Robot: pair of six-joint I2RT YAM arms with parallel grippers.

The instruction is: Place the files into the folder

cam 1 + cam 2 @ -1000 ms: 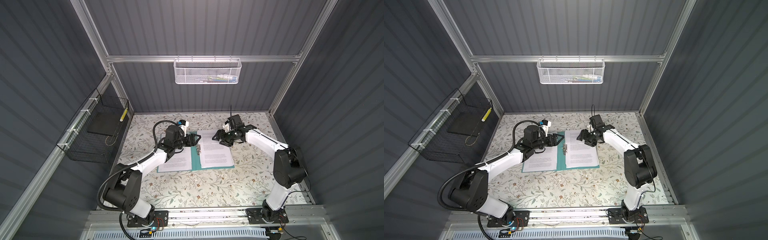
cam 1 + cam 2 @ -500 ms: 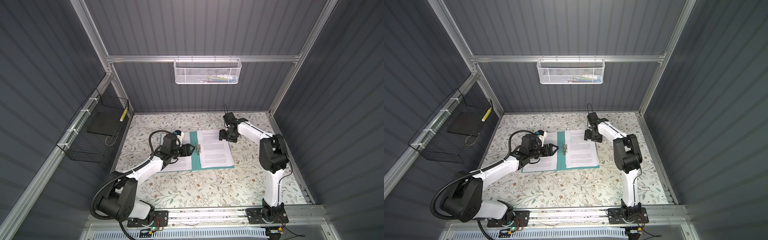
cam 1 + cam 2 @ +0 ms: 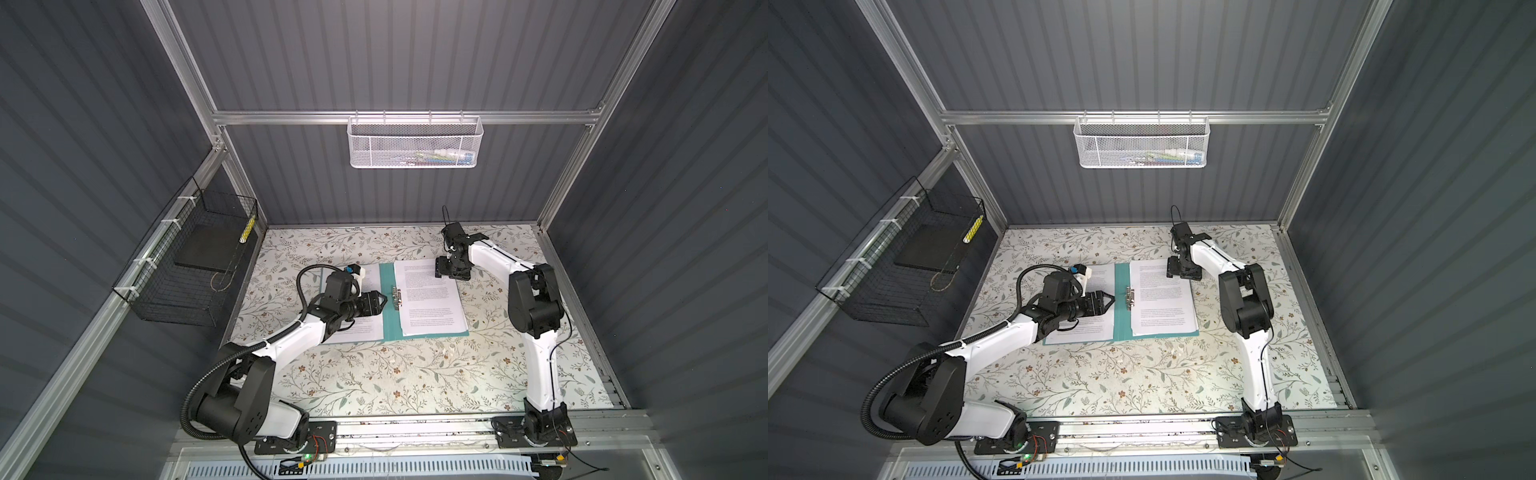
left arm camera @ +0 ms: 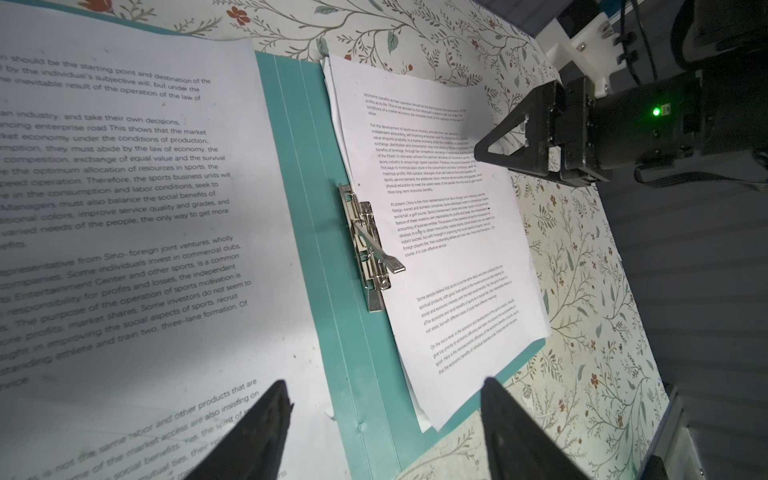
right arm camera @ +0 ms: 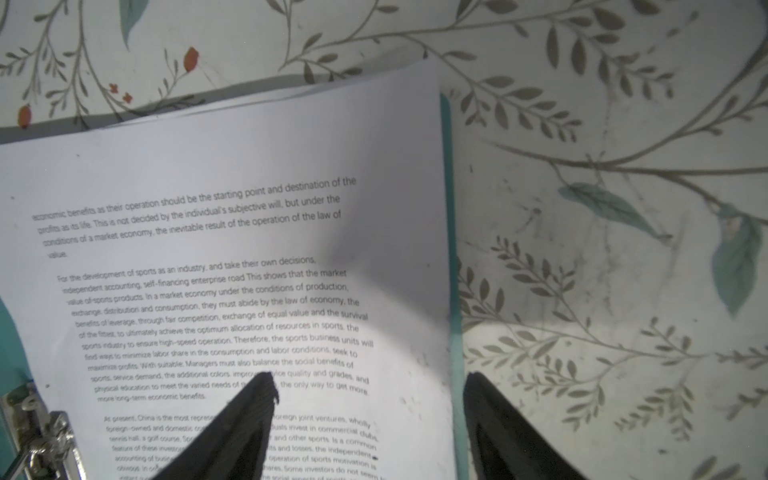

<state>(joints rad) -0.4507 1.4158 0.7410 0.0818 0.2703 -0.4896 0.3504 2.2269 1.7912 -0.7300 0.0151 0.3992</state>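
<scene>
The files [image 3: 430, 297] lay in the open folder [image 3: 388, 328] on the counter [image 3: 415, 374]: light, limp, slippery sheets, likely best pinched at an edge. Left pincer [image 3: 380, 303] and right pincer [image 3: 452, 274] both gaped wide, empty

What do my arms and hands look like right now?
Both arms are alike: white link shells with black joint housings. The left arm carries a thick black ribbed hose; the right arm has a thin black cable along it. The left hand and right hand are black, each with two tapering pointed fingers. A green light glows behind the right hand.
</scene>
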